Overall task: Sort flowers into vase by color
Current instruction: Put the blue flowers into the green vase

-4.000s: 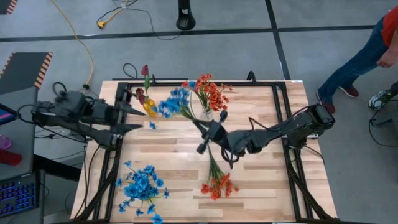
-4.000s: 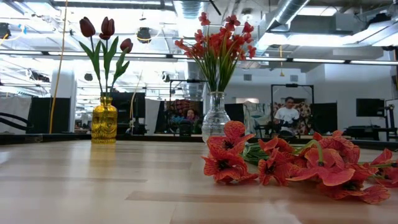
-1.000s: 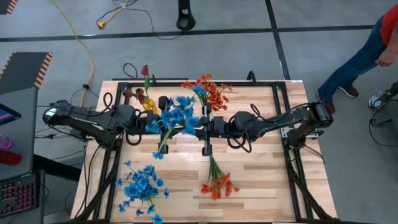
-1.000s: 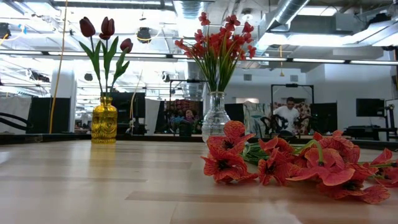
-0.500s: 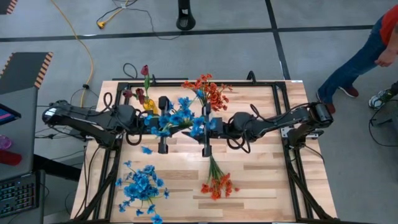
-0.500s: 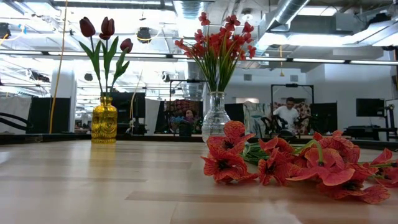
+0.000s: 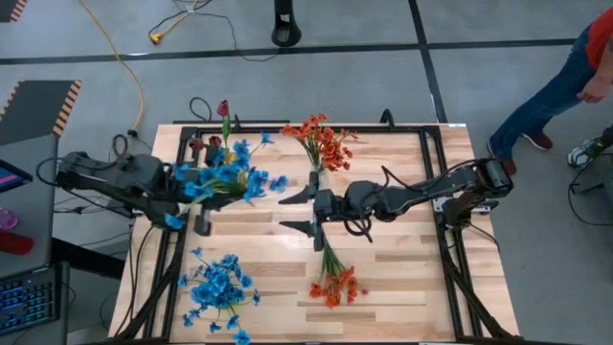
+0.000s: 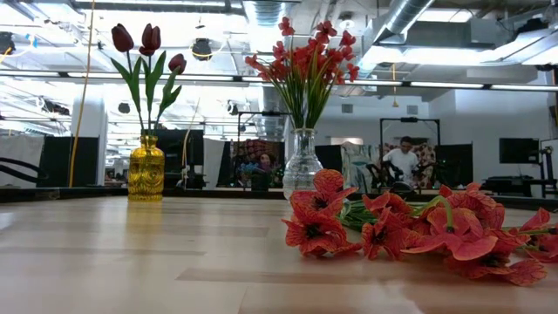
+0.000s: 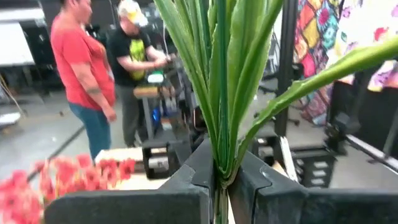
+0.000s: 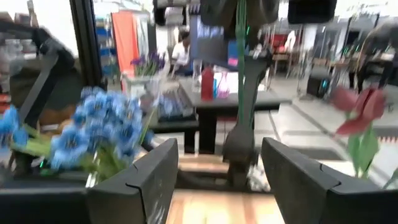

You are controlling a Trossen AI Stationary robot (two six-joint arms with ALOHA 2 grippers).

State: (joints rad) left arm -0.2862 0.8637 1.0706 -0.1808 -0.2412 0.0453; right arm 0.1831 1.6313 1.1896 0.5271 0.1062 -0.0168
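Note:
A sprig of bright blue flowers (image 7: 226,177) hangs above the table's far left part, with my left gripper (image 7: 198,215) shut on its green stems. Behind it stands a yellow vase (image 8: 146,170) holding maroon tulips (image 8: 146,39). A clear vase (image 8: 302,162) at the far middle holds orange-red flowers (image 7: 324,142). My right gripper (image 7: 290,213) stands open at mid-table, pointing toward the table's left edge, with nothing between its fingers. More blue flowers (image 7: 220,286) lie at the near left, and an orange-red sprig (image 7: 333,280) lies near the middle. My left gripper pinches the blue sprig's bundle of green stems (image 9: 219,163) between its two fingers (image 9: 249,186). The stems and long leaves rise straight out of the pinch, with the fingers lying across them. The sprig is lifted clear of the table.
A black frame (image 7: 436,182) runs around the tabletop. A person in a red top and jeans (image 7: 560,91) stands beyond the table's far right corner. Bare wood (image 7: 273,254) lies between the two flower piles.
My right gripper has opened and let go of the blue sprig. My left gripper has shut on the sprig's stems and carried it toward the table's left edge, away from my right gripper.

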